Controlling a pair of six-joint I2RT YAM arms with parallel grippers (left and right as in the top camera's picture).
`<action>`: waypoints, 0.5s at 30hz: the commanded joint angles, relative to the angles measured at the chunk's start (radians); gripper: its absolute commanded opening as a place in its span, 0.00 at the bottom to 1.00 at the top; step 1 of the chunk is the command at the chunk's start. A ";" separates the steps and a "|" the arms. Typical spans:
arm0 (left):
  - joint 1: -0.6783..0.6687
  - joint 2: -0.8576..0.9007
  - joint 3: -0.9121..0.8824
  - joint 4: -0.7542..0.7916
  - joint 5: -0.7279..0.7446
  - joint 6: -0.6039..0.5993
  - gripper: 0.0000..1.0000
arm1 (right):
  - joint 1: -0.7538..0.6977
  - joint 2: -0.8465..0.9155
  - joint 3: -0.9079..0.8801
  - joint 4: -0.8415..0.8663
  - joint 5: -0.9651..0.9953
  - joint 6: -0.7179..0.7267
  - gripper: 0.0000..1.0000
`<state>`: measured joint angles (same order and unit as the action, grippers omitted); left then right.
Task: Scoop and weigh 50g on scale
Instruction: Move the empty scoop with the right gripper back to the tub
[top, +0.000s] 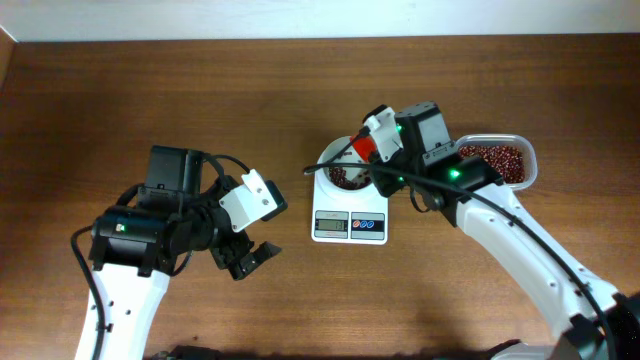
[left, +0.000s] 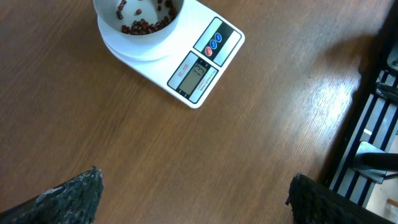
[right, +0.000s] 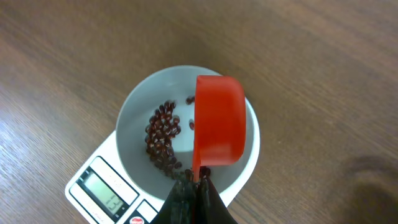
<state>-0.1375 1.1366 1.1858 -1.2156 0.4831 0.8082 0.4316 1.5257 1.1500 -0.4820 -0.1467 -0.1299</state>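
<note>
The white scale (top: 350, 222) sits mid-table with a round white bowl (top: 345, 172) on top; red beans (right: 163, 140) lie in the bowl. My right gripper (right: 196, 182) is shut on the handle of a red scoop (right: 217, 119), which is tipped on its side over the bowl. The scoop (top: 366, 146) also shows from overhead above the bowl's right side. My left gripper (top: 251, 260) hangs open over bare wood left of the scale, its fingertips (left: 74, 196) far apart with nothing between them. The scale (left: 198, 65) and the bowl (left: 138, 22) lie ahead of it.
A clear plastic tub (top: 499, 160) of red beans stands right of the scale, partly under my right arm. The table's far edge (top: 320, 38) meets a pale wall. A dark frame (left: 373, 124) shows beyond the table edge in the left wrist view.
</note>
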 joint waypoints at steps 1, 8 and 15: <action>0.005 -0.008 0.021 -0.002 0.018 0.017 0.99 | -0.023 -0.090 0.042 0.007 0.005 0.037 0.04; 0.005 -0.008 0.021 -0.002 0.018 0.017 0.99 | -0.124 -0.174 0.042 -0.082 0.135 0.037 0.04; 0.005 -0.008 0.021 -0.002 0.018 0.017 0.99 | -0.270 -0.176 0.042 -0.232 0.179 0.038 0.04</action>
<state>-0.1375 1.1366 1.1858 -1.2156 0.4831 0.8082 0.2100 1.3609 1.1732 -0.6823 -0.0116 -0.1036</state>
